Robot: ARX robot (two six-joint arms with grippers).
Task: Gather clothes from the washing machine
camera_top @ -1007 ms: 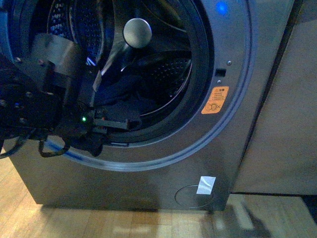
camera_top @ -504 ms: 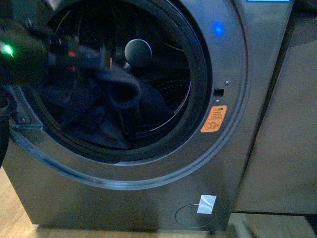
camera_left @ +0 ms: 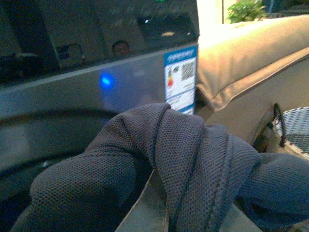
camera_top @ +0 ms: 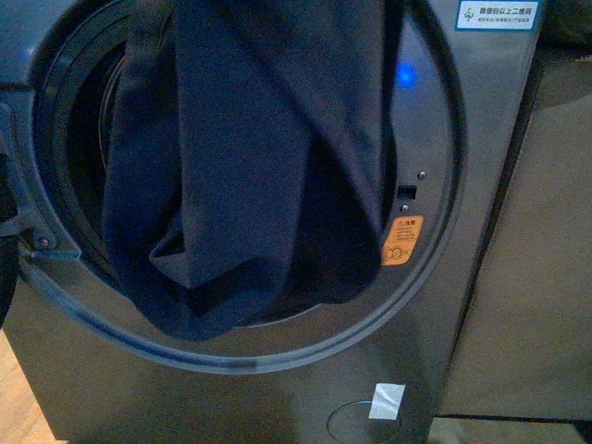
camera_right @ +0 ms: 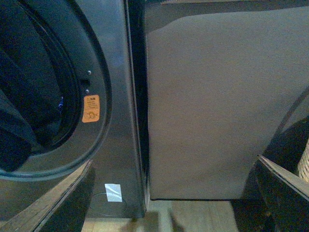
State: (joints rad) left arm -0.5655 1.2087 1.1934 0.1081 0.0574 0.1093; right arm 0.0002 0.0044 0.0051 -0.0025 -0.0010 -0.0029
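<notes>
Before the open washing machine (camera_top: 435,370), the navy garment (camera_top: 250,166) hangs from my left jaws, which pinch it. I should lift higher, slowly, so its hem clears the rim. Right jaws are spread, empty.

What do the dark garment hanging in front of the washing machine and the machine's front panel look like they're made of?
The garment: soft textile, matte dark navy. The left wrist view shows a fine mesh-like knit, and it folds limply. The washing machine front: probably painted or brushed metal, grey with a soft sheen, though coated plastic is possible.
</notes>
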